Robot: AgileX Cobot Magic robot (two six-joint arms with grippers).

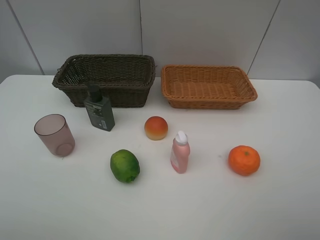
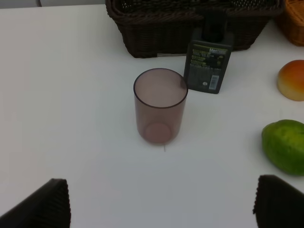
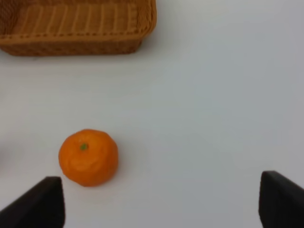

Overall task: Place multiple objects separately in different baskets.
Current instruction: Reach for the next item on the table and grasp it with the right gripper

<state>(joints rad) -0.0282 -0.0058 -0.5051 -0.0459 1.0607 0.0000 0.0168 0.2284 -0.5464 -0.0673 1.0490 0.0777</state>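
Note:
On the white table stand a mauve cup (image 1: 54,135) (image 2: 159,105), a dark green pump bottle (image 1: 99,111) (image 2: 209,62), a peach-like fruit (image 1: 156,128) (image 2: 291,80), a lime (image 1: 125,165) (image 2: 285,145), a pink bottle (image 1: 180,152) and an orange (image 1: 244,160) (image 3: 88,157). Behind them sit the dark brown basket (image 1: 105,80) (image 2: 156,28) and the orange-tan basket (image 1: 207,86) (image 3: 76,28), both empty. My left gripper (image 2: 161,204) is open, short of the cup. My right gripper (image 3: 159,204) is open, with the orange near one finger. Neither arm shows in the high view.
A grey panelled wall (image 1: 150,30) rises behind the baskets. The table's white surface (image 1: 200,210) extends in front of the objects to the near edge.

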